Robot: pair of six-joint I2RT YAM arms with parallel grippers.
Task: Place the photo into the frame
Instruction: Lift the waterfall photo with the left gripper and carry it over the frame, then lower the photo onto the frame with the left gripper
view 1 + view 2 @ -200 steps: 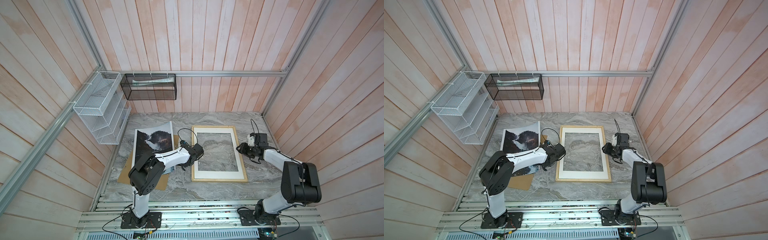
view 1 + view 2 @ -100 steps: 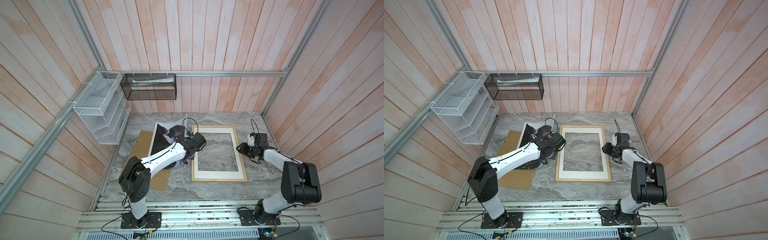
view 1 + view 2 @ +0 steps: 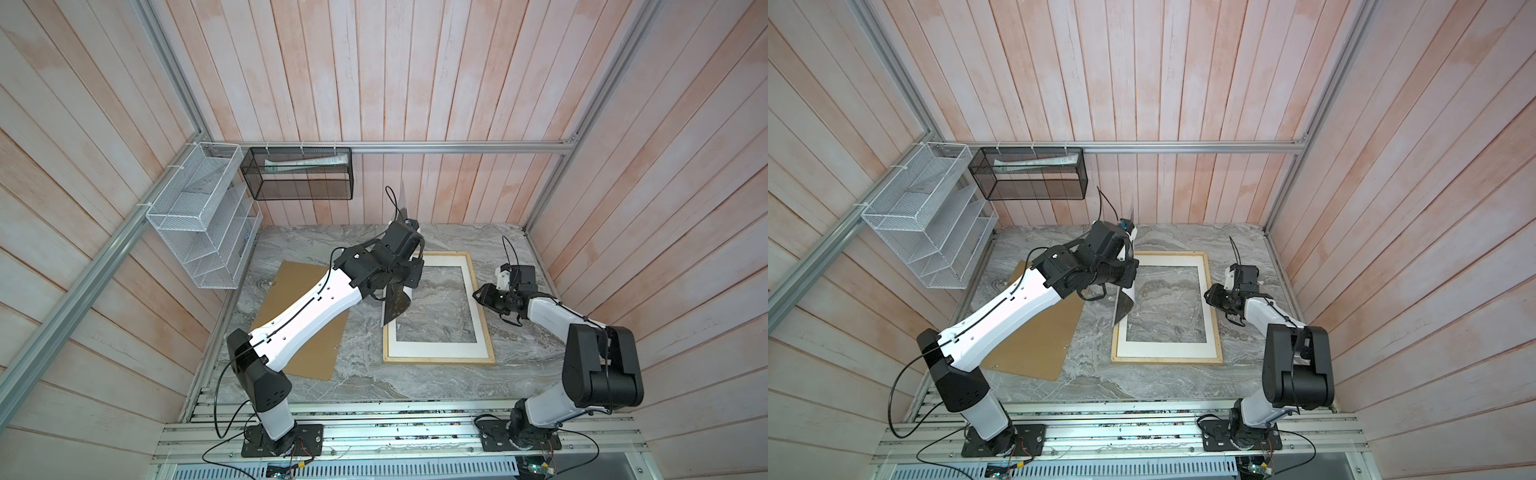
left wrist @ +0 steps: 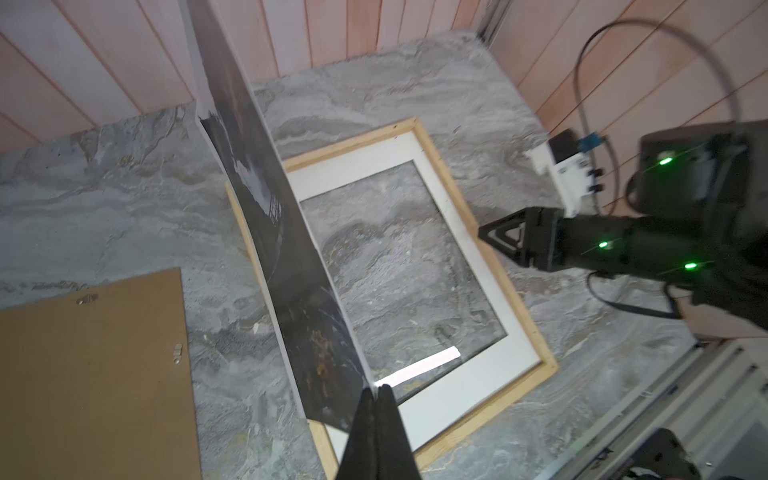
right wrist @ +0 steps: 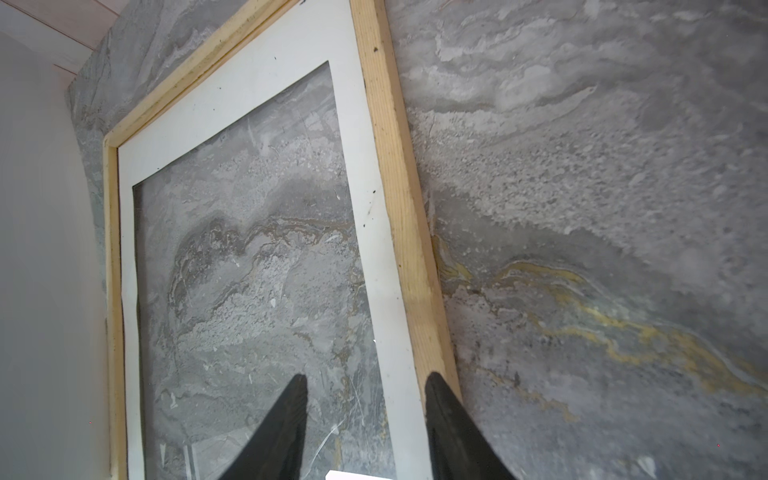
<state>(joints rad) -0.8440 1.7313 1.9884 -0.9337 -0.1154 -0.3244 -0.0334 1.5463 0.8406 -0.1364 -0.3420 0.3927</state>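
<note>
Two sets of fingers show. Your left fingers are pressed together on the photo near one corner; it stands almost on edge, rising away from them above one long side of the frame. The frame lies flat on the desk, white mat inside. Your right fingers stand apart, one above the opposite wooden rail, one above the opening; whether they touch is unclear.

obstacle: photo upright over frame left rail; right gripper over right rail | free: frame centre
</note>
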